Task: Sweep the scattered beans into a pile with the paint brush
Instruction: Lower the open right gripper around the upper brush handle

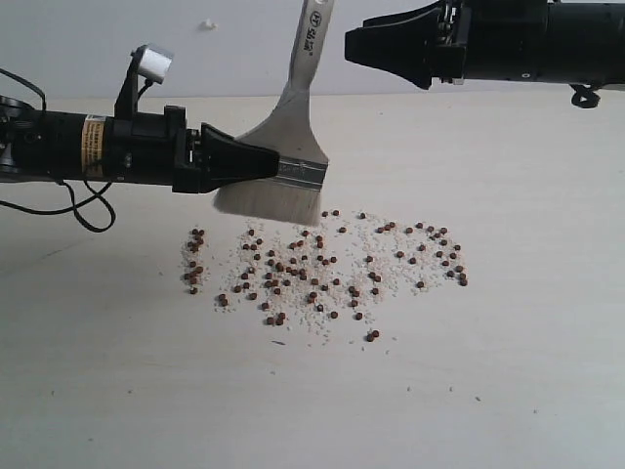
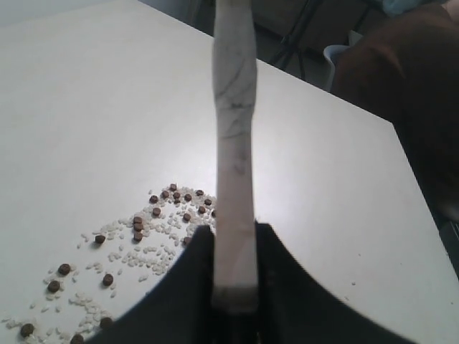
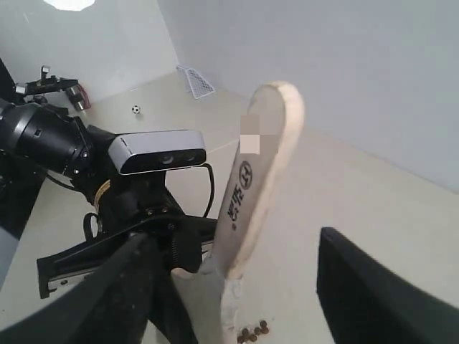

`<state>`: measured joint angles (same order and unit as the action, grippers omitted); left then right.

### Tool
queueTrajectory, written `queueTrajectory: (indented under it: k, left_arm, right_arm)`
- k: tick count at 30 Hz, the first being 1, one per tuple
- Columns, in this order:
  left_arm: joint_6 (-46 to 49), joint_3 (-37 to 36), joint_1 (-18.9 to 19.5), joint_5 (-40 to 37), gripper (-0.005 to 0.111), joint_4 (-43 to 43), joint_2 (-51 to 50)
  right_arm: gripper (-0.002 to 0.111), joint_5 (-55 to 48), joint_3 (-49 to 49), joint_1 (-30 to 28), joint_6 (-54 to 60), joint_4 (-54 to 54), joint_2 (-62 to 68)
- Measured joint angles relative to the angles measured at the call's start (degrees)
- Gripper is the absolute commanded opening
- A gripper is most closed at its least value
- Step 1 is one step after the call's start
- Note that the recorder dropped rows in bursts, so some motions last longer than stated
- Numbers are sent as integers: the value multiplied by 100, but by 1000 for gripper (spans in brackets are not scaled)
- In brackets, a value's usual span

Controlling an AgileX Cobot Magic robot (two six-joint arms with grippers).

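Beans: loose wide scatter across the centre of the exterior frame, mixed with whitish grains, flat on the pale table. Not heaped. A small separate cluster sits at the scatter's left edge and two strays at its lower edge.

Paint brush: centre-left of the exterior frame, standing near upright, handle leaning to the upper right and running out of the top of the frame. Bristles point down at the scatter's upper-left edge. They don't touch the table.

Left gripper: comes in from the left, level, clamped on the paint brush right at the metal band. The left wrist view confirms this, with dark jaws on both flat sides of the handle.

Right gripper: upper right of the exterior frame, well above the table, tip near the handle's top but apart from it. Jaws spread wide, nothing in them.
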<state>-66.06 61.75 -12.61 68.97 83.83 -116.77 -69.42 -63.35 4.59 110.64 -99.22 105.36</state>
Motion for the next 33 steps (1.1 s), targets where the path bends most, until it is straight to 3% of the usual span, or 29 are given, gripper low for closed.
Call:
queueTrajectory:
  k: [7, 12, 28, 33]
  left_arm:
    - [0, 0, 0, 0, 0, 0, 0]
    - [0, 0, 0, 0, 0, 0, 0]
    - [-11, 8, 0, 0, 0, 69, 0]
    - [-11, 8, 0, 0, 0, 122, 0]
  right_arm:
    - [61, 551, 0, 0, -45, -13, 159]
    - [61, 967, 0, 0, -751, -13, 159]
    - [61, 948, 0, 0, -1024, 187, 159]
    - [61, 333, -294, -24, -1110, 210, 465]
